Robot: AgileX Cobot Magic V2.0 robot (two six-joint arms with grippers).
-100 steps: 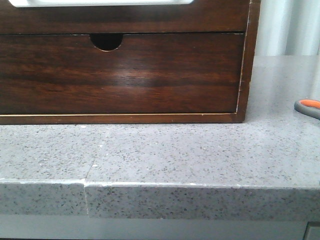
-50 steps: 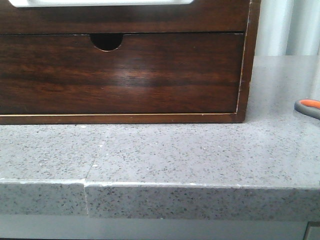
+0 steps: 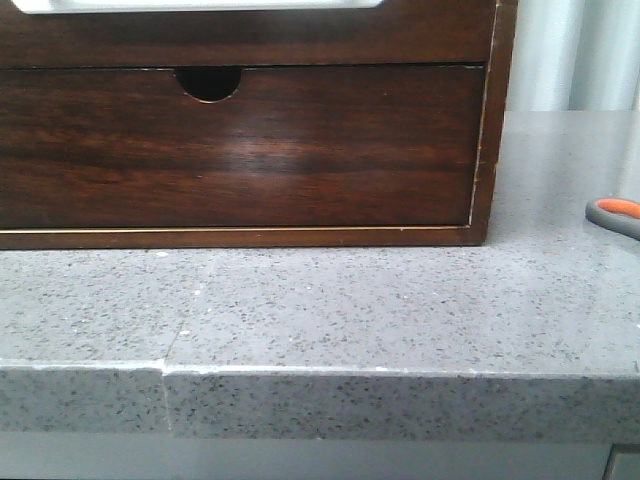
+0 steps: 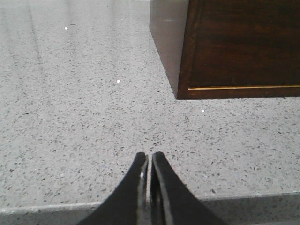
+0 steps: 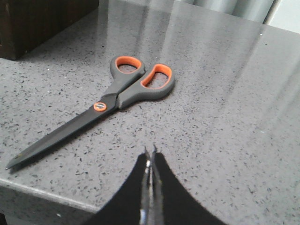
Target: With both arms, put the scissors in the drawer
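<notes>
The scissors (image 5: pixel 105 101) lay flat on the grey counter (image 3: pixel 330 300), off to the right of the wooden chest (image 3: pixel 495 120). In the front view only a bit of a grey and orange handle showed at the right edge. In the right wrist view all of them showed: two grey handle loops with orange inside, an orange dot at the pin, and long dark blades shut together. The tip pointed toward the counter's near edge.

The right gripper (image 5: pixel 150 161) hung over the counter just beside the scissors and was not touching them. Its two fingers were pressed together with nothing between them. The left gripper (image 4: pixel 149 164) was the same, closed and empty, over bare counter near the chest's left corner.

The drawer (image 3: pixel 240 35) was the top one, with a white strip on its top edge. It looked closed. The lower drawer (image 3: pixel 300 150) with the round notch looked closed too.

The scissors were probably light and stiff, so they should not bend. They lay very flat on a smooth, shiny top, so they could slide away when pushed. The blades were thin and low, hard to pinch. The thick part by the pin, or the handles, looked like the best place to grab. The fingers would have to open first.
</notes>
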